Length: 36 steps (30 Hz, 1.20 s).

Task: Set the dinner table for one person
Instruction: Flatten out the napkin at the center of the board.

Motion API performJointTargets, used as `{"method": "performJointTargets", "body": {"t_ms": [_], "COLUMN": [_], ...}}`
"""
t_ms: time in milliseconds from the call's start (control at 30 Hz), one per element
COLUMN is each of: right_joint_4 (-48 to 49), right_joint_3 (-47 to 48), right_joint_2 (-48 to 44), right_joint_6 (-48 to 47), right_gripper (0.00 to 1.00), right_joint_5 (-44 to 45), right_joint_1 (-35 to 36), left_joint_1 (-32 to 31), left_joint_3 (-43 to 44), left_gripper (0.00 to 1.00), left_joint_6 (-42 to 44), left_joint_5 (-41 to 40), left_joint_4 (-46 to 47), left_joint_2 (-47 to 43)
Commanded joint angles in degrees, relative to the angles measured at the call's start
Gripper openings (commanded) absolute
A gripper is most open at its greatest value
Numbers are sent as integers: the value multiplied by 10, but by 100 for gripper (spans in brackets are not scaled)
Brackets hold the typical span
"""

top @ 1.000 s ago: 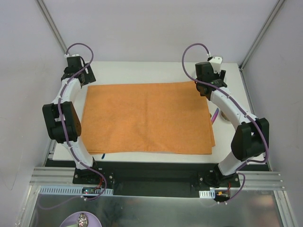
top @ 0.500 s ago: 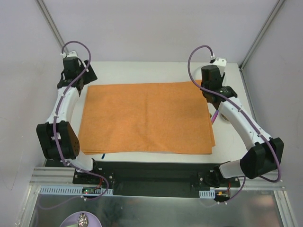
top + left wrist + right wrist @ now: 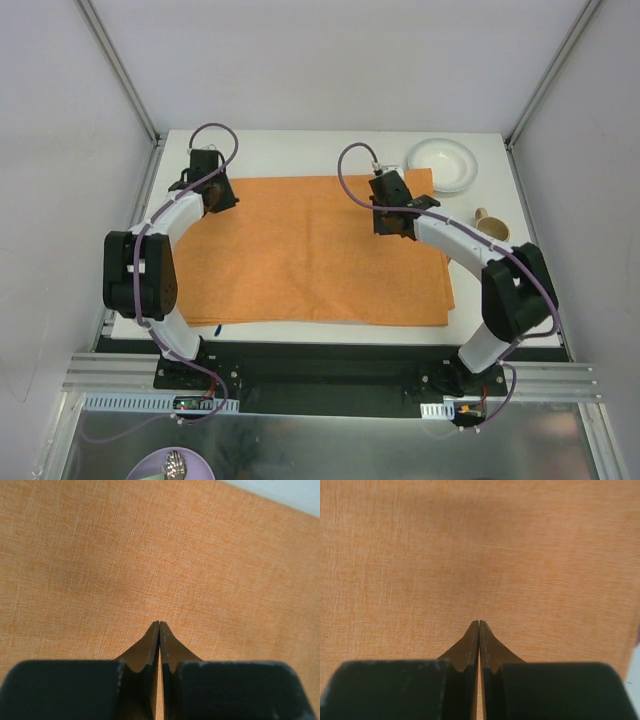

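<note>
Both closed over cloth (image 3: 310,250) on dinner table (image 3: 300,148): left pincer (image 3: 159,625), right pincer (image 3: 478,624).

The right gripper (image 3: 479,625), fingertips pressed together, hangs over the orange cloth (image 3: 470,550).

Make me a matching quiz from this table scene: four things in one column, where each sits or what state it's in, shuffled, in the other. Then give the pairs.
Things:
1 white plate
2 tan cup
3 orange placemat
4 left gripper

Descriptions:
A shut, over the cloth
B far right corner of the dinner table
C spread flat across the middle
D bare tabletop, right of the cloth

Pairs: 1-B, 2-D, 3-C, 4-A
</note>
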Motion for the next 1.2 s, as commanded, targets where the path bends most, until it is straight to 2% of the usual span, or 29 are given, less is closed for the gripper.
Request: {"method": "performJointTargets", "body": {"t_ms": [0,300,467,667,1167], "right_joint_4": [33,40,18,-10,-54], "right_joint_3": [20,37,61,72,92], "right_joint_2": [53,120,154,178,187], "right_joint_6": [22,21,22,29,7], "right_gripper": [1,1,1,1,1], "right_joint_5": [-98,-149,-152,-138,-85], "right_joint_1": [7,9,6,-13,-101], "left_joint_1": [-3,-5,-12,-24,-32], "left_joint_3": [5,21,69,113,164], "left_gripper": [0,0,0,0,0], "left_joint_6": [-20,-15,-9,-2,1], "left_joint_5": [12,40,60,63,69], "left_joint_4": [4,0,-18,-39,-60], "left_joint_2": [35,98,157,199,233]}}
